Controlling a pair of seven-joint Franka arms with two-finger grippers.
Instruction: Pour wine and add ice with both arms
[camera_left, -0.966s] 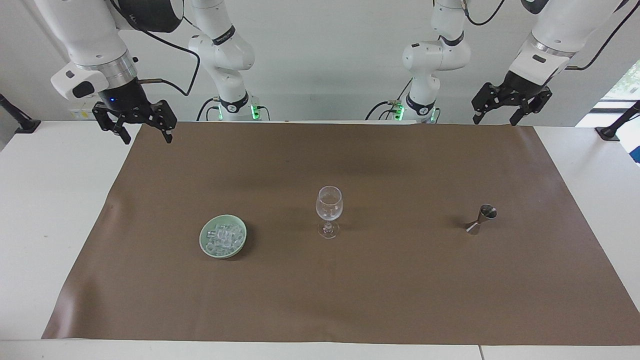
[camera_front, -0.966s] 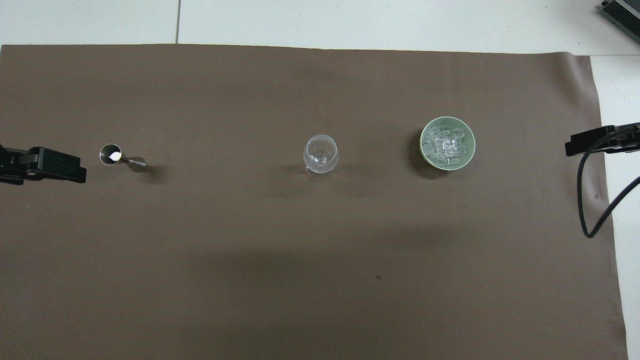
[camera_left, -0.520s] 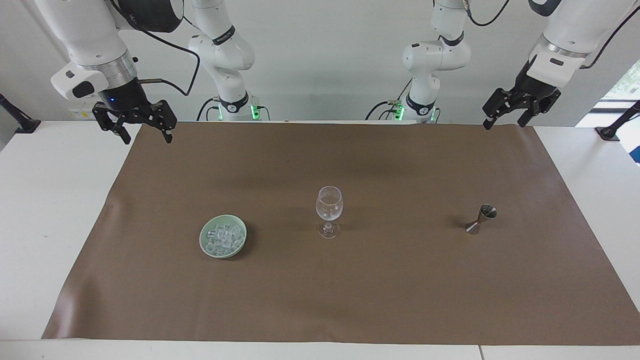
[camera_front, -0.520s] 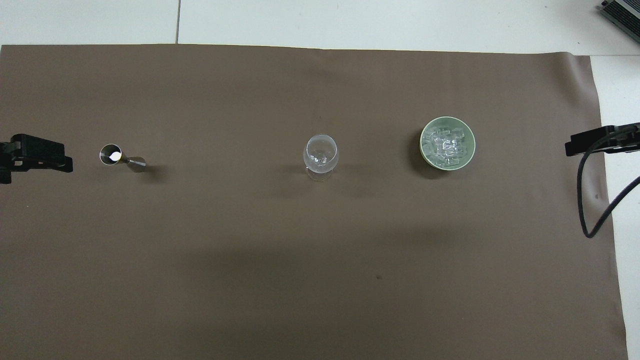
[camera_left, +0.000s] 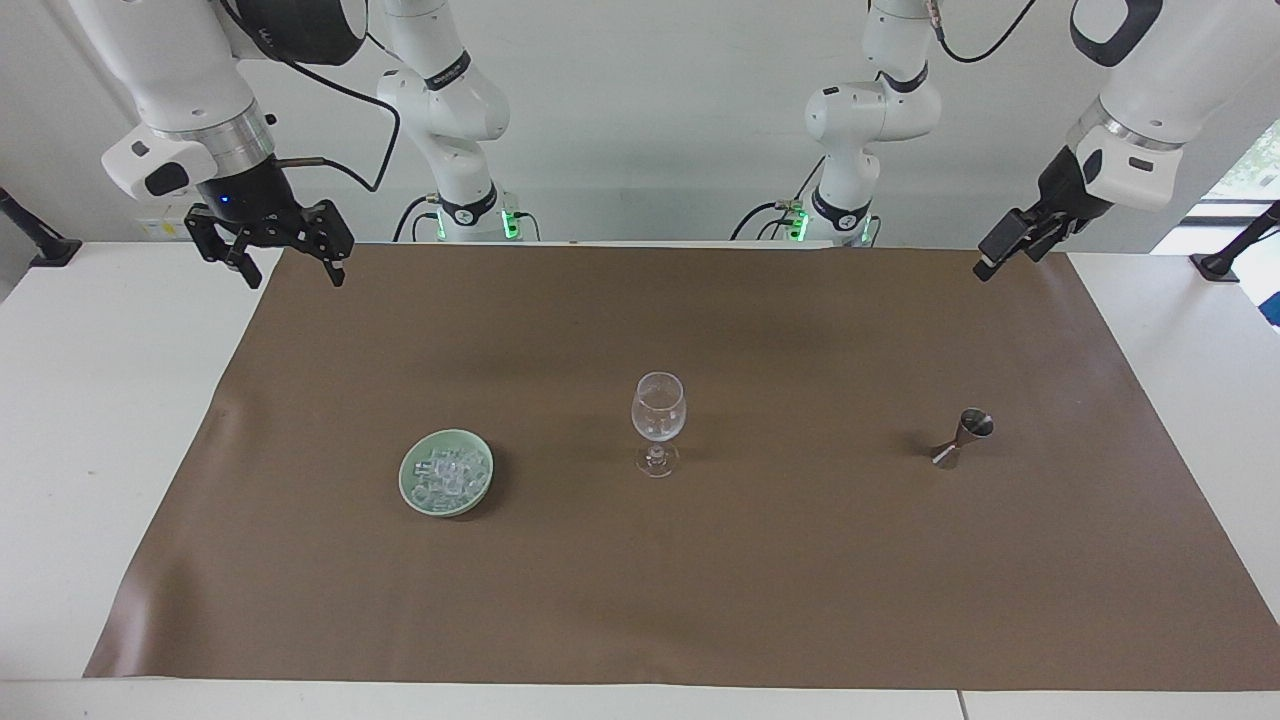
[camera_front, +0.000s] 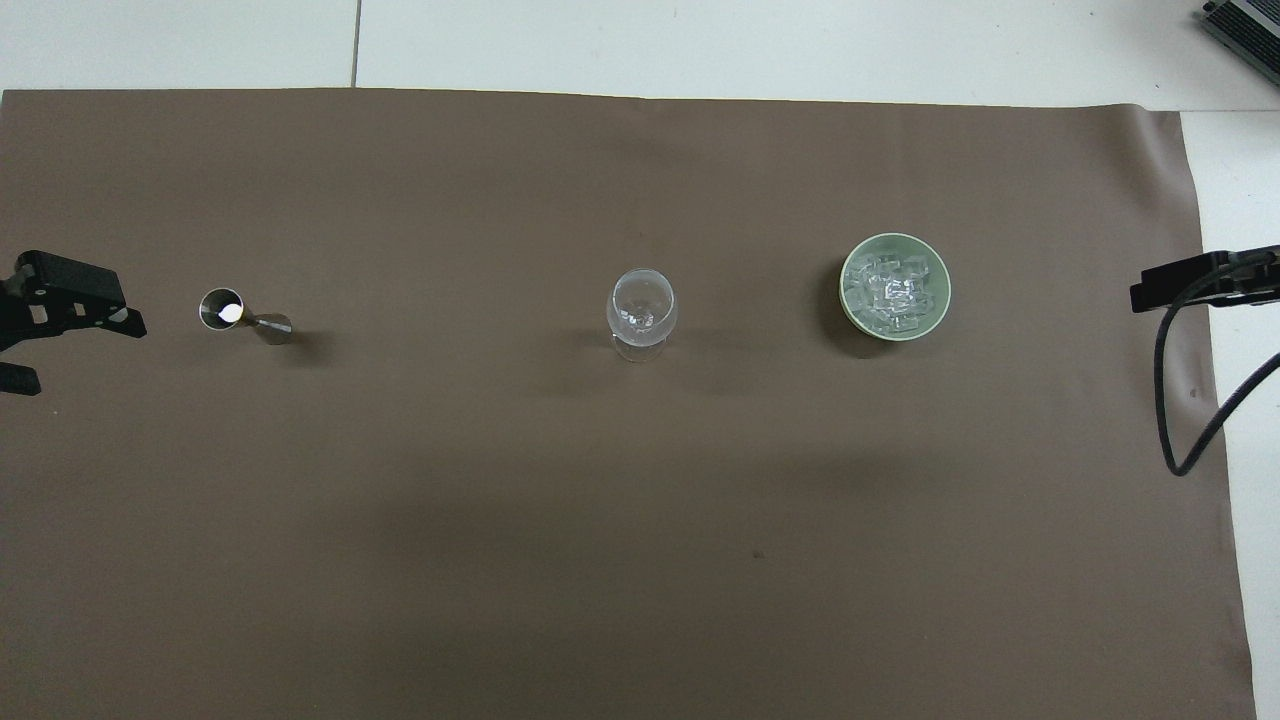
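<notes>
Clear ice (camera_left: 447, 477) is heaped in a green dish (camera_left: 481, 455) toward the right arm's end of the bench (camera_left: 90, 420); wine glass (camera_left: 658, 415) stands mid-mat; jigger (camera_left: 962, 438) toward the left arm's end; right gripper (camera_left: 270, 262) and left gripper (camera_left: 1012, 250) hang over the mat's two short ends, jaws released.

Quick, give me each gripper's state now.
Left gripper: jaws open, holding nothing, raised over the mat's edge.
Right gripper: jaws open, holding nothing, waiting.
</notes>
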